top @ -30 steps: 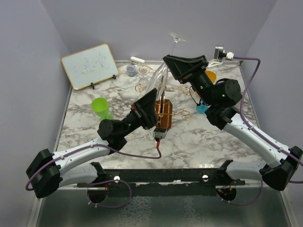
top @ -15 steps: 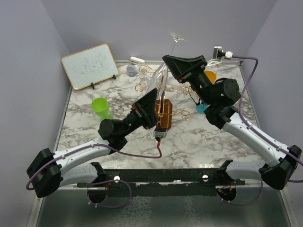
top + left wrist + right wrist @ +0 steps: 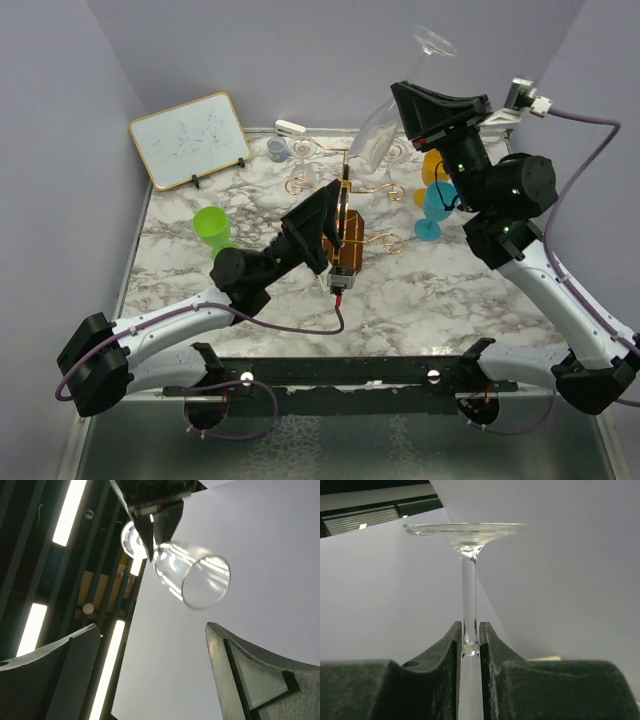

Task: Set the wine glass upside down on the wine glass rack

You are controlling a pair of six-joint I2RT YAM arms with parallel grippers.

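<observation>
Whiteboard scrawl (image 3: 190, 137) illegible (glass (image 3: 373, 142) in R fingers (image 3: 490, 647))

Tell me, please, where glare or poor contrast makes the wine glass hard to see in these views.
Left wrist: bright ceiling lights sit beside the wine glass, and white glare streaks its bowl. Right wrist: even light, the stem sharp, little glare. Top external: the clear bowl is faint against the marble table.

Setting: robotics lab test cell. Evidence: marble-pattern desk (image 3: 420, 300) boxed by plain lilac walls (image 3: 60, 150) on three sides; left arm (image 3: 170, 330) and right arm (image 3: 560, 300) mounted on black rail (image 3: 340, 378) at the desk's near edge; strip lights (image 3: 70, 510) on dark open ceiling above the desk.
</observation>
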